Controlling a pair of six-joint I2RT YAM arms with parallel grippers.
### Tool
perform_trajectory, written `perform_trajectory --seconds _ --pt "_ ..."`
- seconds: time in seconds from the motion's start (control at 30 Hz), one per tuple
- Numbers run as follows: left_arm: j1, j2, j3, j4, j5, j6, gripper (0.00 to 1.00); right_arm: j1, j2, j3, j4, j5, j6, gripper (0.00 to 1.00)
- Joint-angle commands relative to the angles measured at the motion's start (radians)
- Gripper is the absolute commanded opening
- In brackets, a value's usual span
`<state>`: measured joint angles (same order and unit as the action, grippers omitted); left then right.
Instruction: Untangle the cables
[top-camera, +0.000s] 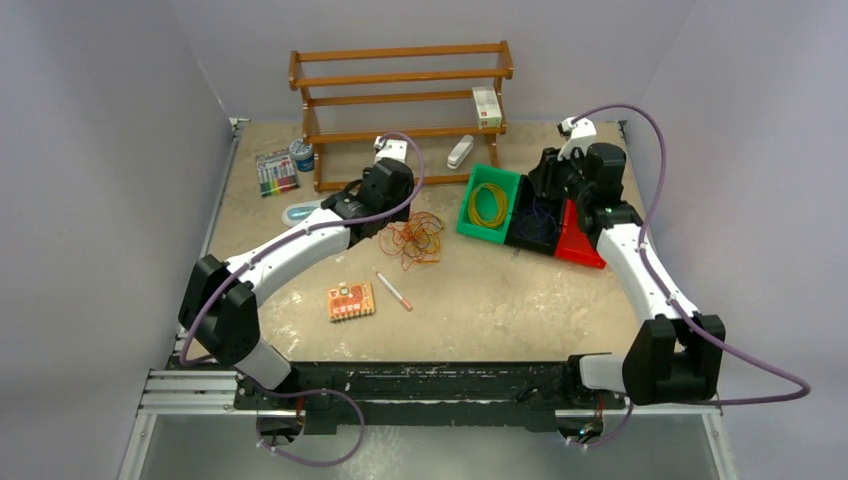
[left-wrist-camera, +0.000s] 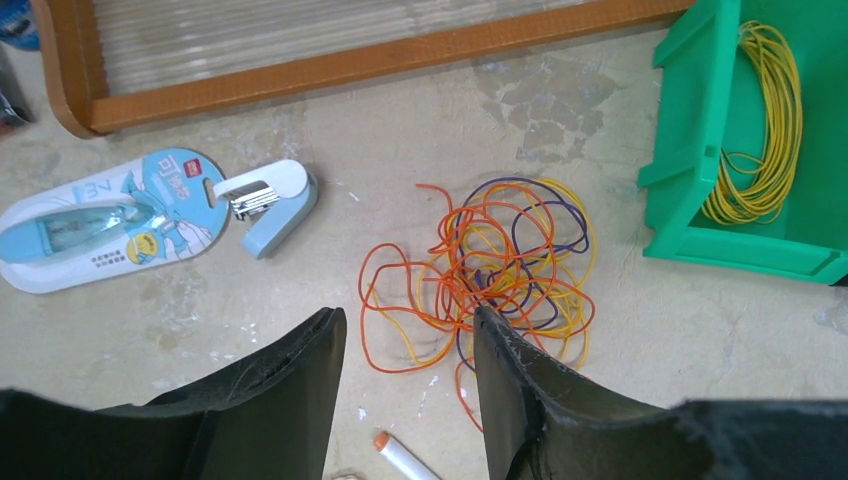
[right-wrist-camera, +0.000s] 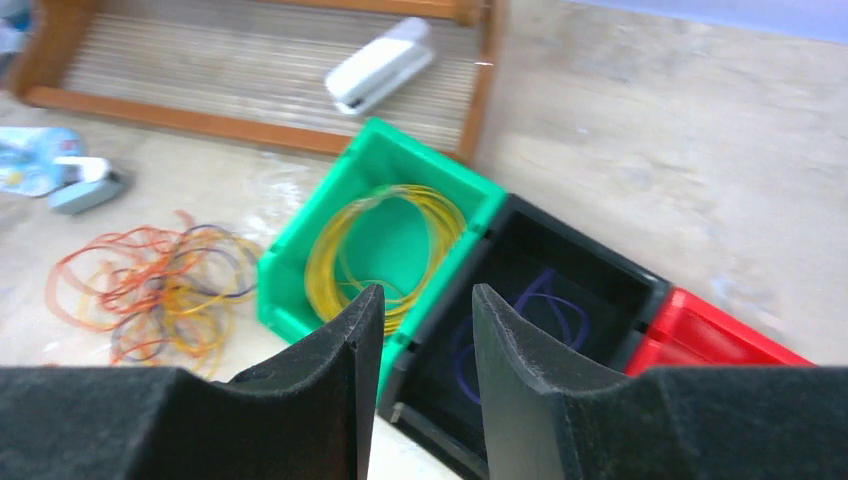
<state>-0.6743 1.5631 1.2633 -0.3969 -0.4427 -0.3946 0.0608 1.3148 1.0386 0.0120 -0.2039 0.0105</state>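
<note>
Cables (left-wrist-camera: 490, 270), hair-thin wire loops in yellow, orange-red and dark blue, lie as one loose heap on the beige tabletop (left-wrist-camera: 600, 120), beside the green plastic bin (left-wrist-camera: 690, 150). My left gripper (left-wrist-camera: 410, 330) hangs over the heap's far edge, jaws apart, empty; my right gripper (right-wrist-camera: 420, 300), also parted and empty, hangs over that bin's rim.

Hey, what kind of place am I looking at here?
Likely a robot lab test cell: two arms bolted to a worn table, plain walls around it, staged bins and rack.
</note>
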Motion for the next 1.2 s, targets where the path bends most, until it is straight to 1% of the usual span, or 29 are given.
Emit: perform_trajectory --seconds 0.0,0.1,0.17,0.37,0.47,0.57,0.8,0.9,1.03,1.17 --pt "0.006 0.035 -0.014 0.031 0.008 -0.084 0.48 0.014 -0.052 -0.089 0.159 -0.21 0.109 0.41" --pt "0.015 0.045 -0.031 0.001 -0.037 -0.117 0.47 0.049 -0.043 -0.125 0.187 -0.22 0.136 0.4" --pt "0.032 0.021 -0.074 0.01 -0.034 -0.148 0.46 0.083 -0.022 -0.122 0.18 -0.198 0.13 0.4" --pt "0.097 -0.084 -0.24 0.123 0.023 -0.195 0.45 0.137 0.03 -0.095 0.181 -0.176 0.123 0.4" --pt "0.14 -0.118 -0.319 0.224 0.095 -0.211 0.45 0.143 0.034 -0.097 0.213 -0.18 0.141 0.4" --pt "0.172 -0.113 -0.363 0.299 0.167 -0.232 0.44 0.145 0.047 -0.093 0.234 -0.198 0.156 0.4" --pt "0.194 -0.092 -0.439 0.427 0.25 -0.256 0.43 0.156 0.103 -0.08 0.244 -0.235 0.17 0.4" --pt "0.197 -0.077 -0.465 0.473 0.283 -0.271 0.42 0.161 0.11 -0.045 0.24 -0.241 0.169 0.4" --pt "0.197 -0.041 -0.481 0.514 0.305 -0.281 0.42 0.163 0.119 -0.043 0.234 -0.238 0.165 0.4" --pt "0.196 0.009 -0.468 0.505 0.291 -0.269 0.38 0.165 0.13 -0.036 0.23 -0.239 0.158 0.4"
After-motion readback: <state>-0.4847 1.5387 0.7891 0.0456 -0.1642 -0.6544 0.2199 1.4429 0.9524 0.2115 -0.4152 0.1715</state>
